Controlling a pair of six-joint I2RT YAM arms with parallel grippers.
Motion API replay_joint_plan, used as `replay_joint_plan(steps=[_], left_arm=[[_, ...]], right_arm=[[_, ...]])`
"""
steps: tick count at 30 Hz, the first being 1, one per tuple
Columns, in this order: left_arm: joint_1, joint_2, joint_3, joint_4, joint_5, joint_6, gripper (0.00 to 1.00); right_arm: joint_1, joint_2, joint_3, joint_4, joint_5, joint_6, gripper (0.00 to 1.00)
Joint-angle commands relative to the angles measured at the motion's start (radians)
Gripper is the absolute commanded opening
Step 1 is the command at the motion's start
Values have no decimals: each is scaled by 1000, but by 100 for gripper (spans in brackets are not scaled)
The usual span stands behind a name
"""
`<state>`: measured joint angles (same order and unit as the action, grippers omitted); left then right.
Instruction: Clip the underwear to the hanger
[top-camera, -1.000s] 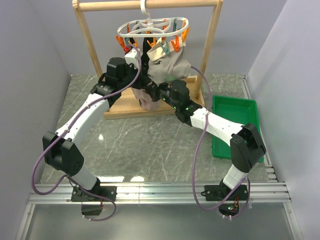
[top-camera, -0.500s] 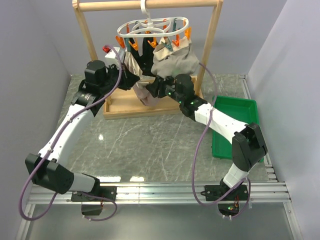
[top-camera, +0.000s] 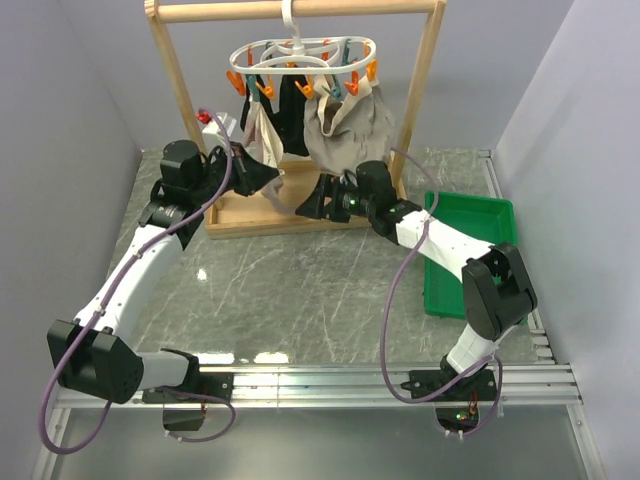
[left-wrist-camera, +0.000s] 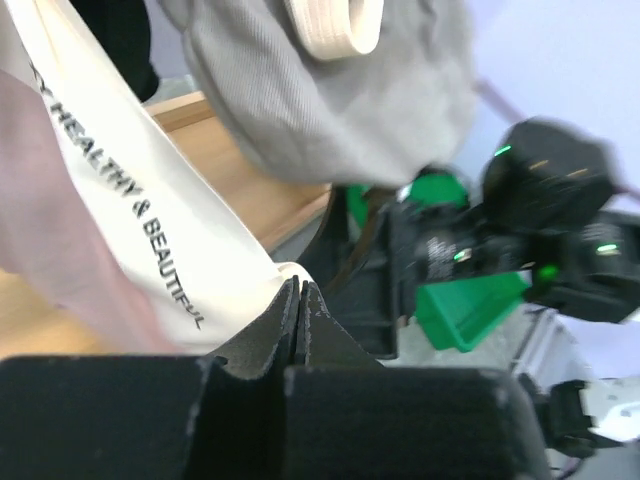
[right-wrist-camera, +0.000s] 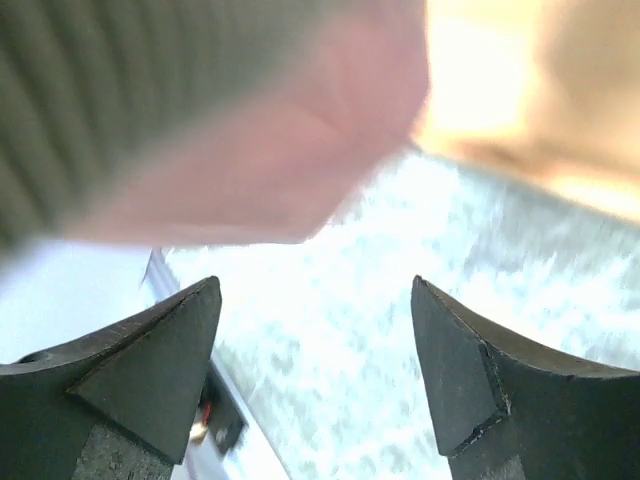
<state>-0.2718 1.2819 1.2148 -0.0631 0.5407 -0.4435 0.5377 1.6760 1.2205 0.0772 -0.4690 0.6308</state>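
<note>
Underwear (top-camera: 262, 135) hangs at the left side of the hanger (top-camera: 297, 55), its long axis running steeply from the pegs down to the left gripper (top-camera: 270, 177). That gripper is clenched on the free end of the waistband. We judge the next move turns on this: the free pegs lie straight above and a little right of the held end, so the left arm, already at the cloth, is the one to lift it. The right gripper (top-camera: 305, 205) sits right of the garment and nearer to us, under the grey garment (top-camera: 350, 135), fingers spread and holding nothing.

From above we cannot tell whether a peg actually bites the top edge. The left wrist view adds what the overhead lacks: the fingertips (left-wrist-camera: 298, 300) pinch the edge of the cream lettered waistband (left-wrist-camera: 120, 200), with pink cloth to its left. The right wrist view shows only blurred pink fabric (right-wrist-camera: 300, 150) above its parted fingers (right-wrist-camera: 160, 350), not touching them.
</note>
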Motion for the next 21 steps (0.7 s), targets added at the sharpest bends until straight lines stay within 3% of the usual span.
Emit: replay_joint_plan(steps=[1, 4, 7, 13, 18, 21], left_arm=[[35, -47, -27, 184, 143, -119, 0], [40, -61, -56, 249, 203, -172, 0], [58, -78, -84, 302, 235, -228, 0], [129, -111, -89, 342, 280, -265, 0], [195, -145, -115, 353, 239, -265, 0], [218, -153, -130, 287, 142, -235, 0]], right_arm=[[-21, -68, -50, -7, -105, 53, 83], [-22, -93, -124, 22, -169, 56, 82], [-25, -101, -161, 42, -233, 52, 74], [-25, -174, -165, -14, -221, -143, 59], [-27, -234, -200, -51, -204, -241, 50], [-27, -255, -220, -70, -192, -292, 49]])
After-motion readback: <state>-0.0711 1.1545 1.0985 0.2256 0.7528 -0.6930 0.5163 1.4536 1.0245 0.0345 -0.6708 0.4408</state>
